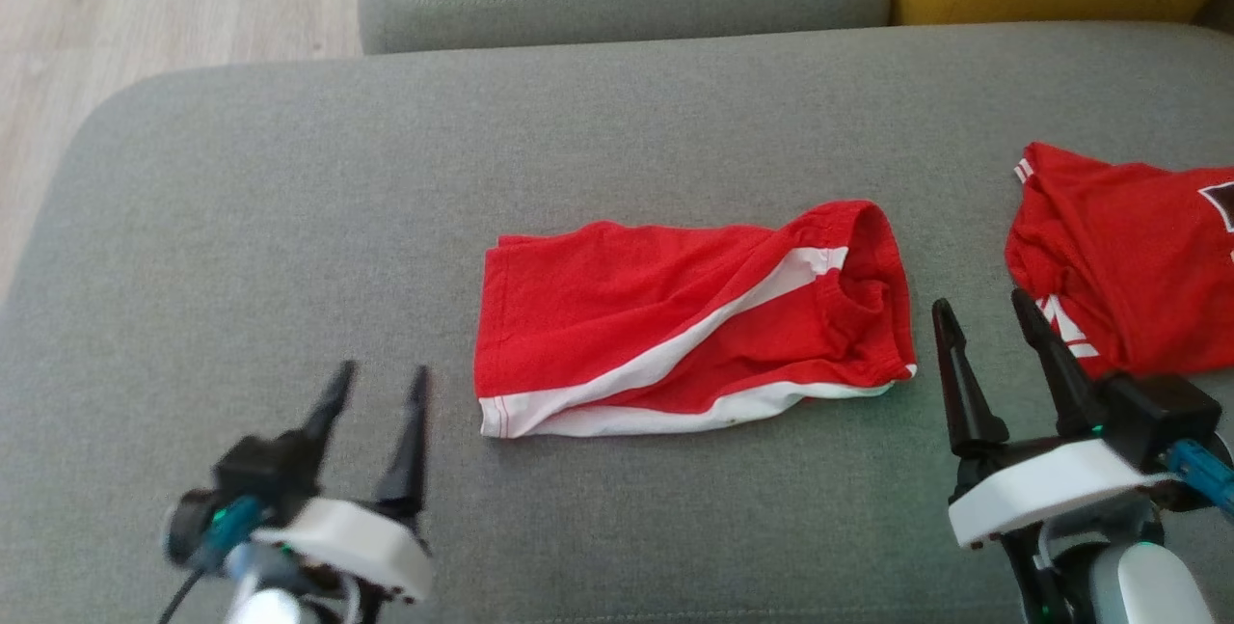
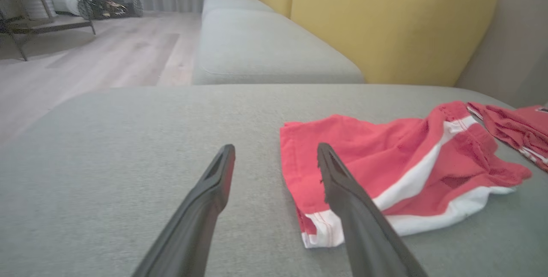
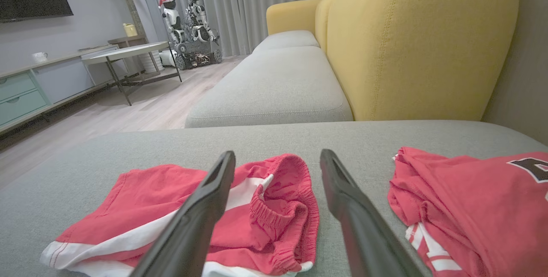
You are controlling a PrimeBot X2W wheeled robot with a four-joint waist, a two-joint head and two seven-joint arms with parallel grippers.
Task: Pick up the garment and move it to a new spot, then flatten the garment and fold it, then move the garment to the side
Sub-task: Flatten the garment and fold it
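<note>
Two grippers, head view: left gripper (image 1: 381, 371) low left, jaws apart, empty; right gripper (image 1: 980, 301) low right, jaws apart, empty. Red shorts (image 1: 694, 315) lie mid grey cushion (image 1: 289, 219), between them, touching neither. Red shirt (image 1: 1128, 248) at right edge.
Left wrist view: shorts right of fingers.
Right wrist view: shorts ahead-left, shirt right.

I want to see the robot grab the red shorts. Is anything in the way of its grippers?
Nothing visible is. Bare cushion lies between the left gripper and the shorts, and between the right gripper and the shorts. The shirt lies apart, further right.
</note>
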